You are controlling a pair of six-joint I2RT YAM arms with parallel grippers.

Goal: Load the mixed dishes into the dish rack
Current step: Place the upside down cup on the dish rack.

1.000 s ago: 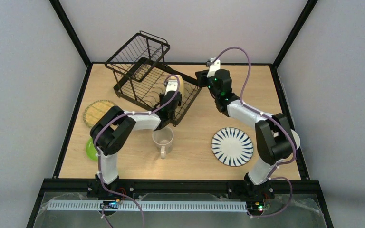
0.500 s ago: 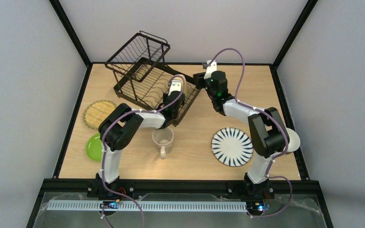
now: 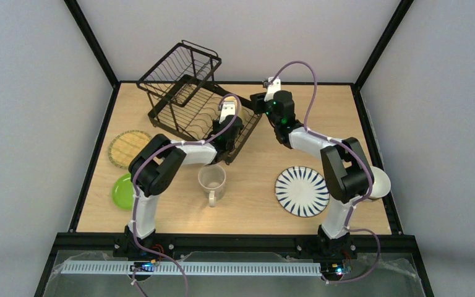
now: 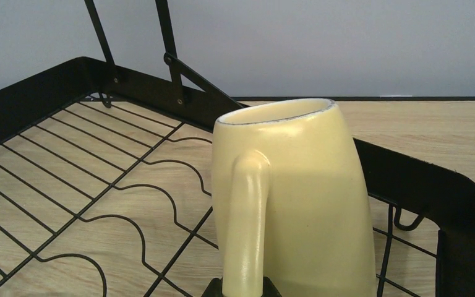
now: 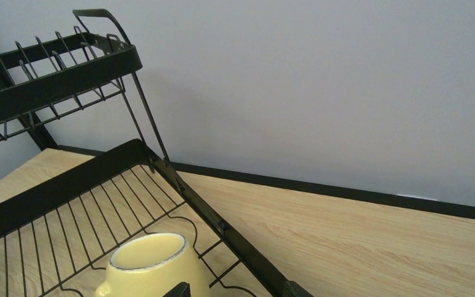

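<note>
pale yellow ceramic mug [image 4: 297, 204], handle pinched by left gripper [image 4: 242, 287]: set tilted on black wire rack [image 4: 420, 180]; right gripper [image 5: 235, 289], grip unclear.

- Rack [image 3: 192, 99]: black wire all over.
- Yellow mug [image 4: 290, 204], inside the rack: pale yellow, plain, with a greyish-white edge on the rim.
- Beige mug [image 3: 212, 180], in front of the rack: plain beige.
- Striped plate [image 3: 302, 190], front-right of the rack: white with dark radial stripes.
- Woven-look plate [image 3: 125, 147], left of the rack: yellow-tan basket weave.
- Green plate [image 3: 121, 192], front-left of the rack: plain lime green.
- Bowl [image 3: 382, 184], far right of the rack: white.
- Table [image 3: 253, 210] under the rack: light wood grain.
</note>
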